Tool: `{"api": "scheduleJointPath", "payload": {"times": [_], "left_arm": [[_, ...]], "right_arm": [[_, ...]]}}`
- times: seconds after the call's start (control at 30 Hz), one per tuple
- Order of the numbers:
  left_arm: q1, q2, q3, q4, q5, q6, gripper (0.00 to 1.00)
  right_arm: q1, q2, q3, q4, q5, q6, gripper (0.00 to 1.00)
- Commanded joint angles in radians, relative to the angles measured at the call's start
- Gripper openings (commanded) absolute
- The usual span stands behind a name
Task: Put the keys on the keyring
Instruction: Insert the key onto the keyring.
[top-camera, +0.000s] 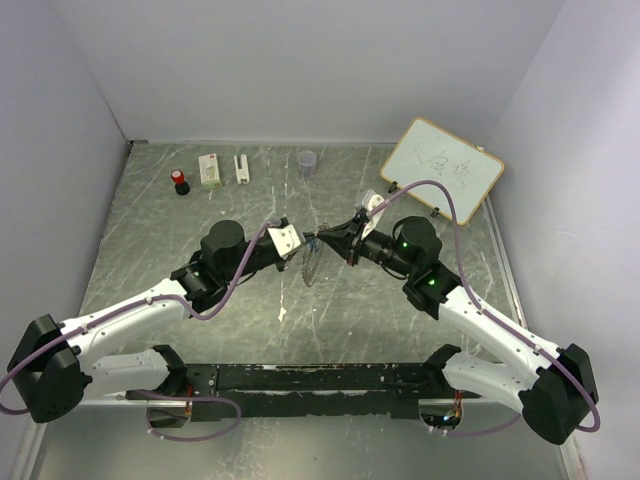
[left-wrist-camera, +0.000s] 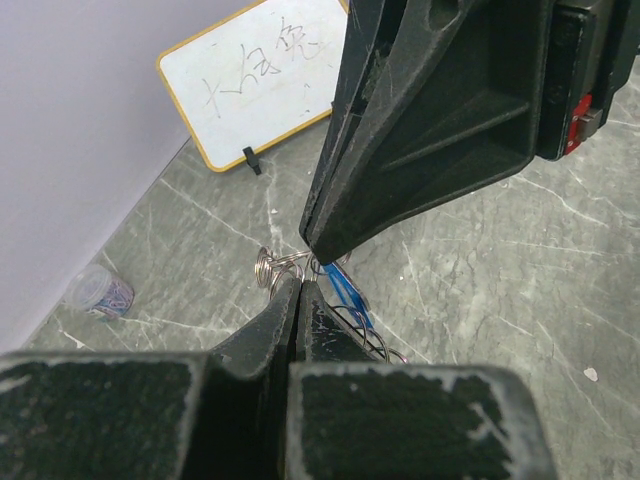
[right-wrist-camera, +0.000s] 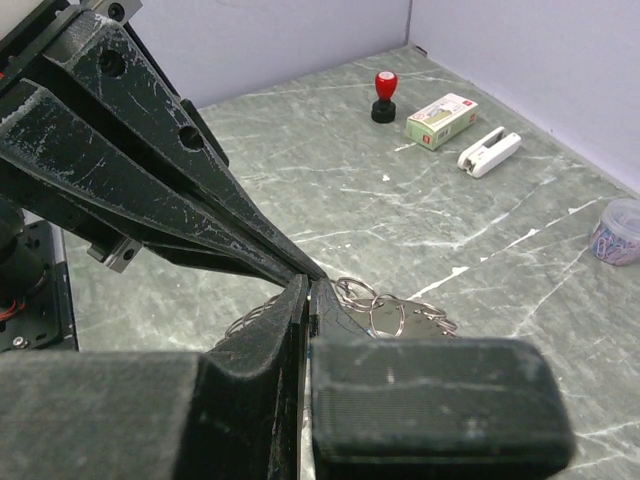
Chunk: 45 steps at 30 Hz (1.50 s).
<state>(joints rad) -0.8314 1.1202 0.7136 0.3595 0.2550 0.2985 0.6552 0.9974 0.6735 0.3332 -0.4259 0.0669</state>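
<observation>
A grey-green marbled surface lies between pale walls. Along the far edge stand a red stamp, a box, a stapler and a cup of clips. A whiteboard leans in the far right corner. The left arm and right arm reach in from the near corners, and their tips meet over the middle of the surface. The left jaws are pressed fully together, and so are the right jaws, tip against tip. The keyring is right at that meeting point, its wire coils just beside the left tip. A blue key is just under the right tip. I cannot tell which jaws actually grip the bunch.
</observation>
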Motion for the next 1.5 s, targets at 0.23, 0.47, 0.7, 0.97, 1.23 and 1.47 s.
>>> {"api": "scheduleJointPath", "payload": {"times": [0.23, 0.47, 0.7, 0.97, 1.23, 1.47], "left_arm": [[-0.007, -0.007, 0.047, 0.026, 0.004, -0.007, 0.07], [-0.009, -0.015, 0.043, 0.031, 0.001, -0.009, 0.07], [-0.008, -0.041, 0.027, 0.051, -0.005, -0.013, 0.07], [-0.009, -0.057, 0.020, 0.056, -0.002, -0.018, 0.07], [-0.008, -0.061, 0.018, 0.055, 0.022, -0.014, 0.07], [-0.008, -0.071, 0.007, 0.066, 0.020, -0.014, 0.07]], "right_arm": [[0.007, 0.008, 0.036, 0.042, 0.030, -0.008, 0.00], [0.008, 0.014, 0.037, 0.038, 0.034, -0.005, 0.00], [0.009, 0.014, 0.029, 0.035, 0.049, -0.001, 0.00], [0.007, 0.010, 0.015, 0.042, 0.066, 0.005, 0.00], [0.008, 0.006, 0.012, 0.037, 0.085, 0.004, 0.00], [0.006, 0.003, 0.013, 0.030, 0.100, 0.011, 0.00]]}}
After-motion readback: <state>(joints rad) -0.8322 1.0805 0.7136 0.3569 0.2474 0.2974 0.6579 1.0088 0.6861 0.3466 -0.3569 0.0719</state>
